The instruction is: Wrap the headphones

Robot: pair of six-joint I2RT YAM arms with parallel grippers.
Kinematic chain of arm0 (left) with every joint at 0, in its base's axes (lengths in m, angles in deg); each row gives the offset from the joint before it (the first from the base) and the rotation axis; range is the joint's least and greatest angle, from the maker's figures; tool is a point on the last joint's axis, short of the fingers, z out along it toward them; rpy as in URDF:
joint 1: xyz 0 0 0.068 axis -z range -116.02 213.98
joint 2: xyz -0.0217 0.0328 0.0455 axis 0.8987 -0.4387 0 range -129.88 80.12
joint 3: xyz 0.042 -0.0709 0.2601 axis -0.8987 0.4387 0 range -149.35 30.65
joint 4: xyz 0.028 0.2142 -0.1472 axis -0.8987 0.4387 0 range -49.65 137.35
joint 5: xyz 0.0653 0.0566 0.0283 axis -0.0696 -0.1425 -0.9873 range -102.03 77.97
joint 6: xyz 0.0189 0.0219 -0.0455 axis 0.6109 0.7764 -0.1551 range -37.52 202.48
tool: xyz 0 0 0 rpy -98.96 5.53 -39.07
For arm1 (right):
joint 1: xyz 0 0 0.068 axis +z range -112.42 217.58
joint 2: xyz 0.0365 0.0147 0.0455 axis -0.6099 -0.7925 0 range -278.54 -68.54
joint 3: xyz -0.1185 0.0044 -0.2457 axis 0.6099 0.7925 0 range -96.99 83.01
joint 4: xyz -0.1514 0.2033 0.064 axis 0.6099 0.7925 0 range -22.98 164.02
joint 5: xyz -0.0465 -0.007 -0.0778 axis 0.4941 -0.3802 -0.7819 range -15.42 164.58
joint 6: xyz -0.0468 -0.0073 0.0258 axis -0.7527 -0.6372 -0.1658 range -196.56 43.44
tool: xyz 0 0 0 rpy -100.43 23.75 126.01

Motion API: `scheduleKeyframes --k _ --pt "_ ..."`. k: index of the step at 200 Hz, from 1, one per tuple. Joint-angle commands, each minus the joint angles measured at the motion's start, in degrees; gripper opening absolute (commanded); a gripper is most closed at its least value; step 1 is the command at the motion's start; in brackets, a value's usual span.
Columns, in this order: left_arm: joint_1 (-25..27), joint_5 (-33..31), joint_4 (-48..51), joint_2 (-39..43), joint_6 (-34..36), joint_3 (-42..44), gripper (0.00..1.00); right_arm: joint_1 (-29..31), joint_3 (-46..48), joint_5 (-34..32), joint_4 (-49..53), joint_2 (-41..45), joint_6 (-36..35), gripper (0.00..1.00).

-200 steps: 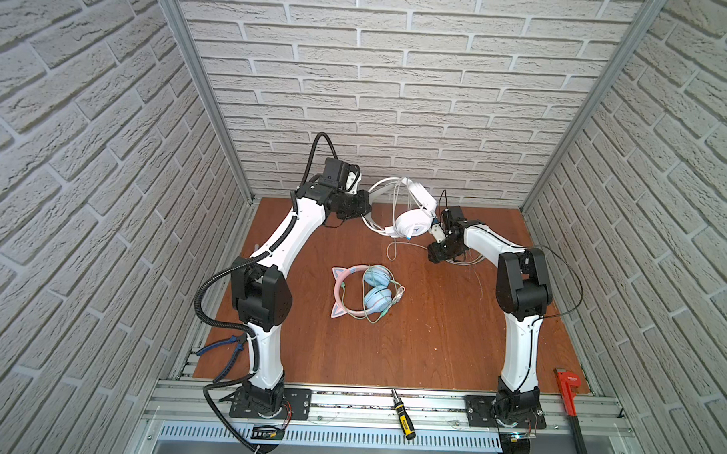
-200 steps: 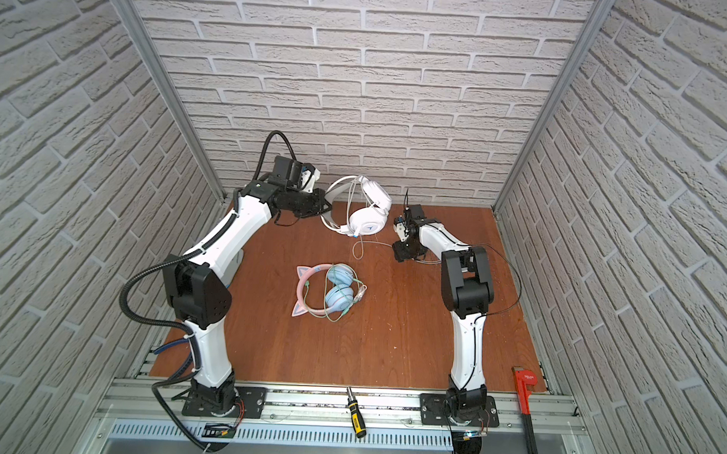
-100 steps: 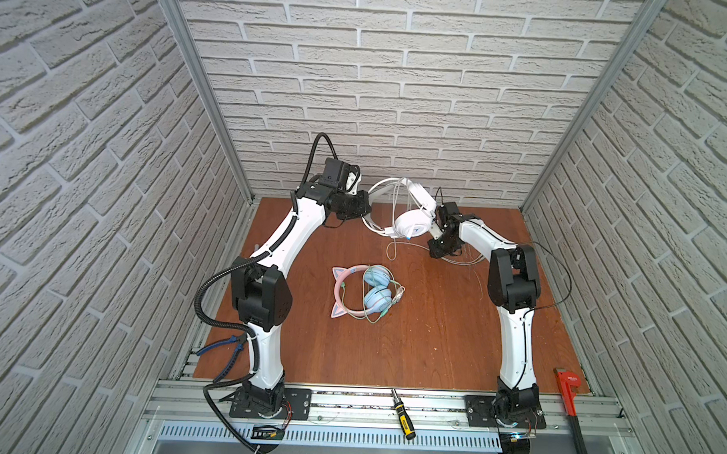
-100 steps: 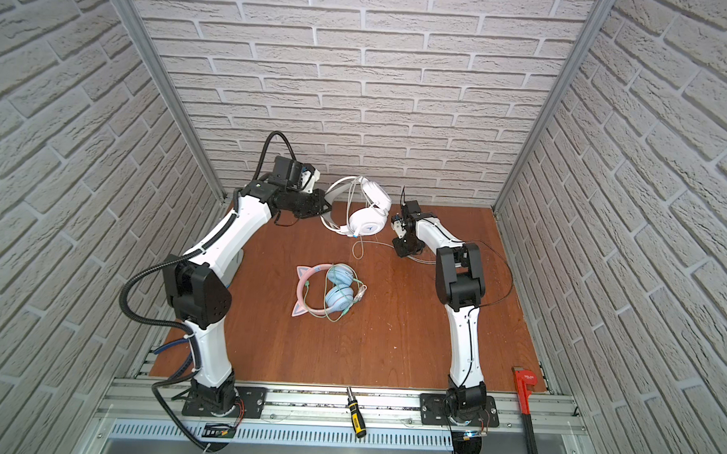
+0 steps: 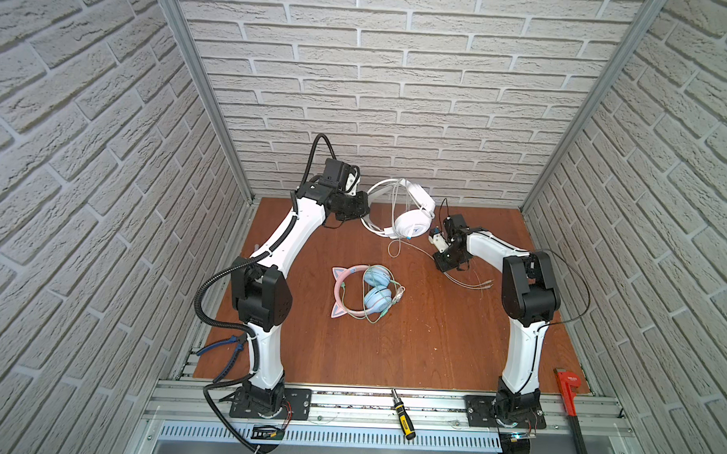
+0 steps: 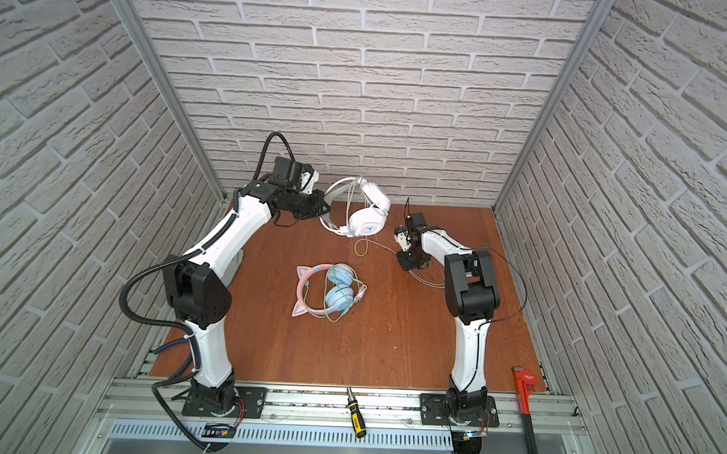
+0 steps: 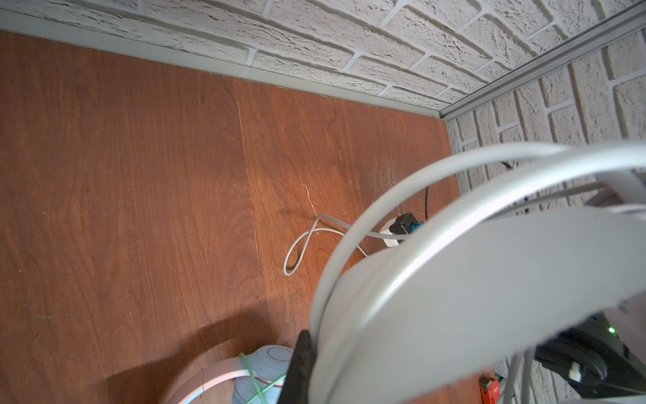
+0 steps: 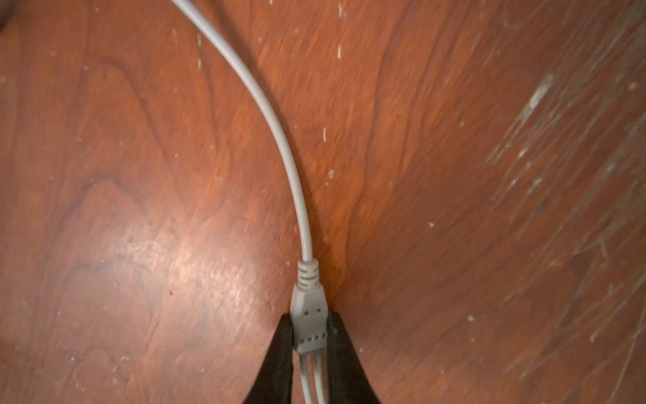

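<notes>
The left gripper [image 5: 363, 211] is clamped tight on the headband [image 7: 489, 280] of the all-white over-ear headphones [image 5: 411, 226]. It holds them clear of the brown wooden tabletop [image 5: 432, 347], near the middle of the back edge. In the left wrist view one black finger [image 7: 299, 370] presses against that wide band.

The right gripper [image 8: 309, 327] is down at the tabletop, to the right of the lifted pair and short of the back right corner. Its jaws are narrowed onto the pale moulded splitter [image 8: 309, 311] of the white cable [image 8: 276, 122], with both fingers touching the splitter's sides. Two thin leads [image 5: 474, 284] run out between the fingers and lie on the wood toward the right edge. The cable drops from the lower cup, curls into a small loop on the wood between the two grippers, then runs to the splitter.

The pink-banded cat-ear headphones [image 5: 363, 292] with light-blue cups lie flat around the tabletop's middle, well apart from both grippers. Their green cable [image 5: 386, 310] is looped loosely over and beside them.

A yellow-and-black screwdriver [image 5: 403, 414] lies on the metal front rail [image 5: 347, 406]. A red pipe wrench [image 5: 571, 410] lies by the front right corner, and blue-handled pliers [image 5: 224, 348] lie on the tabletop at its front left corner.
</notes>
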Motion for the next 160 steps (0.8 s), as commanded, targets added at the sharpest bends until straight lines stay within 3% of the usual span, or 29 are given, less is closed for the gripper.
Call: scheduleKeyframes --k 1,80,124,160 --pt "-0.6 -0.6 -2.1 0.5 -1.6 -1.9 0.00 0.4 2.4 1.6 0.5 7.1 -1.2 0.06" --pt "-1.4 -13.2 6.4 -7.7 -4.5 -12.4 0.00 4.3 17.4 11.5 4.2 36.1 -9.8 0.05" --pt "0.2 -17.6 11.0 -13.2 -4.6 -18.7 0.00 5.9 14.9 18.2 10.8 46.8 -17.9 0.06" --pt "2.7 -19.8 13.9 -16.1 -3.8 -21.7 0.00 6.3 9.8 24.8 13.5 48.9 -20.8 0.06"
